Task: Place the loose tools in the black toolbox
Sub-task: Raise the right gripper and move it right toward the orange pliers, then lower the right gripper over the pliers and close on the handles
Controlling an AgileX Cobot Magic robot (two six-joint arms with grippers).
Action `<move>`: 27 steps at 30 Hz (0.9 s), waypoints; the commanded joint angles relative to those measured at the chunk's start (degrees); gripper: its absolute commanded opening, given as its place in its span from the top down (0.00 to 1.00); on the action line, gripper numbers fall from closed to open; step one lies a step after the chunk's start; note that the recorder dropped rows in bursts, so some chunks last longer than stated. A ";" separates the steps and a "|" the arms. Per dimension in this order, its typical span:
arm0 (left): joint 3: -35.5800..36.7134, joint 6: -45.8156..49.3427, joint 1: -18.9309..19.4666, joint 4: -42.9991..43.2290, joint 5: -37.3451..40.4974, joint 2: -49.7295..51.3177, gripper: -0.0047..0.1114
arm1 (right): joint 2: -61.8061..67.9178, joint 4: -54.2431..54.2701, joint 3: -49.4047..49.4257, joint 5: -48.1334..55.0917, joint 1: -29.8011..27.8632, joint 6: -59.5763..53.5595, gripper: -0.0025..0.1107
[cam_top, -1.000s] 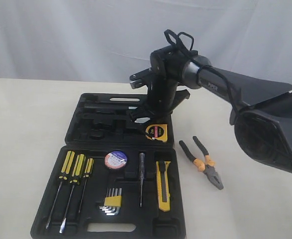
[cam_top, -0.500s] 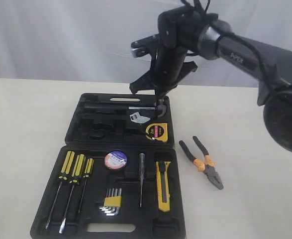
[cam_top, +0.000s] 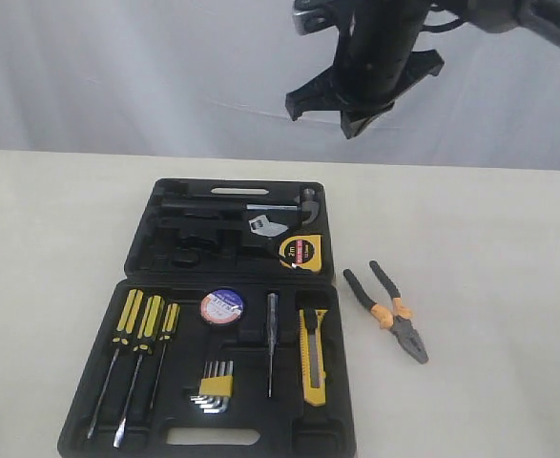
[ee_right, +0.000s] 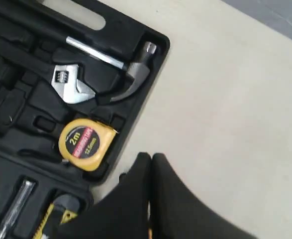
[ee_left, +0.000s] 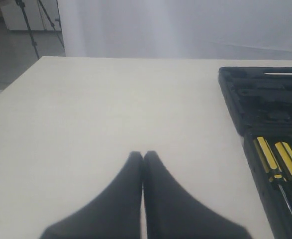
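Observation:
The black toolbox (cam_top: 146, 250) lies open on the table. In its recesses sit the yellow tape measure (cam_top: 300, 252), the black tape roll (cam_top: 222, 306) with a blue-white label, and the yellow-black utility knife (cam_top: 313, 355). On the bare table to the right of the case lie the pliers (cam_top: 389, 310) with black-orange handles. My right gripper (cam_top: 356, 126) hangs high above the case's far half, shut and holding nothing. The right wrist view has the tape measure (ee_right: 81, 143) just beside that gripper (ee_right: 151, 157). My left gripper (ee_left: 143, 155) is shut over bare table, left of the toolbox (ee_left: 235, 104).
Three yellow-black screwdrivers (cam_top: 141, 324), a hex key set (cam_top: 215, 385) and a thin tester (cam_top: 272, 334) fill the near half. A hammer (ee_right: 131, 69) and a wrench (ee_right: 68, 84) lie in the far half. A white curtain hangs behind the table.
My right arm has risen from just over the tape measure to high above the case. The tape measure stays in its recess. Nothing else has moved.

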 commanded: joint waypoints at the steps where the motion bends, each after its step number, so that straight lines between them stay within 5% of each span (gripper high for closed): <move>1: 0.15 -0.11 -0.27 -0.55 -0.57 -0.07 0.96 | -8.35 -0.42 11.10 0.66 -0.41 0.26 0.98; 5: 0.15 -0.11 -0.27 -0.55 -0.57 -0.07 0.96 | -16.41 -0.42 24.76 0.19 -0.71 0.26 0.98; 13: 0.15 -0.11 -0.27 -0.55 -0.57 -0.07 0.96 | -28.64 0.79 51.49 -18.58 -0.71 1.55 0.98; 27: 0.15 -0.11 -0.27 -0.55 -0.57 -0.07 0.96 | -22.24 0.79 59.75 -27.21 -0.71 -0.19 0.98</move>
